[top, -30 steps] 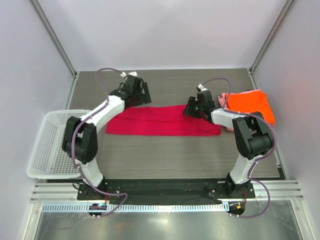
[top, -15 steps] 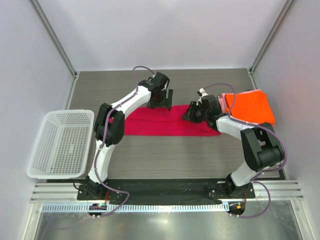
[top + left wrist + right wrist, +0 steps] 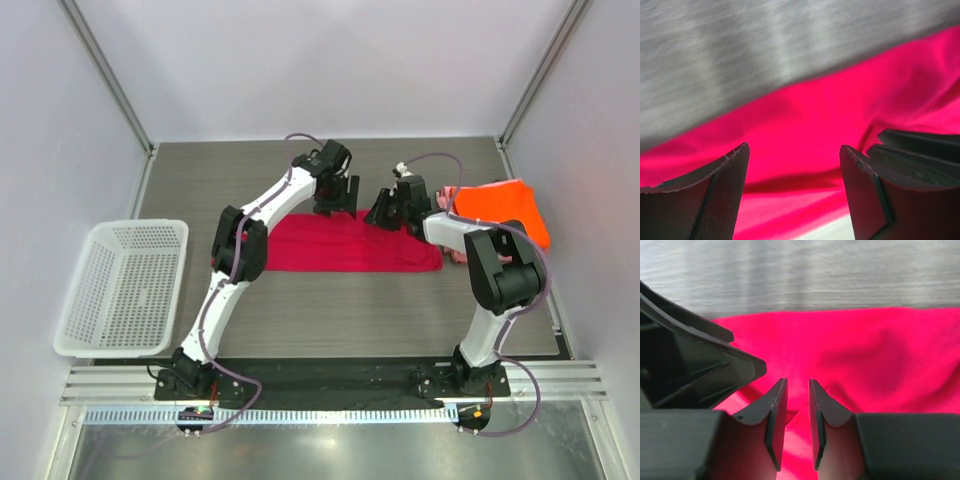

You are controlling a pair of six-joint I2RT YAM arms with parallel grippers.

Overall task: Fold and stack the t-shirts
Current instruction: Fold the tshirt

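Note:
A crimson t-shirt (image 3: 310,245) lies as a long folded strip across the middle of the table. My left gripper (image 3: 340,200) hovers over its far edge with jaws open; the left wrist view shows crimson cloth (image 3: 805,115) and grey table top below the left gripper (image 3: 792,150). Just to its right, my right gripper (image 3: 384,214) sits over the same edge. In the right wrist view the right gripper (image 3: 797,382) has closed to a narrow gap with crimson cloth (image 3: 875,355) below it. An orange t-shirt (image 3: 500,208) lies folded at the far right, with a pale pink edge (image 3: 452,257) showing beneath it.
A white mesh basket (image 3: 125,285) stands at the table's left edge. The two grippers are close together; the left gripper's body (image 3: 690,365) fills the left of the right wrist view. Enclosure posts and walls ring the table.
My left arm has swung right along the shirt's far edge, from its left end to beside the right gripper. The right gripper's jaws have narrowed above the cloth.

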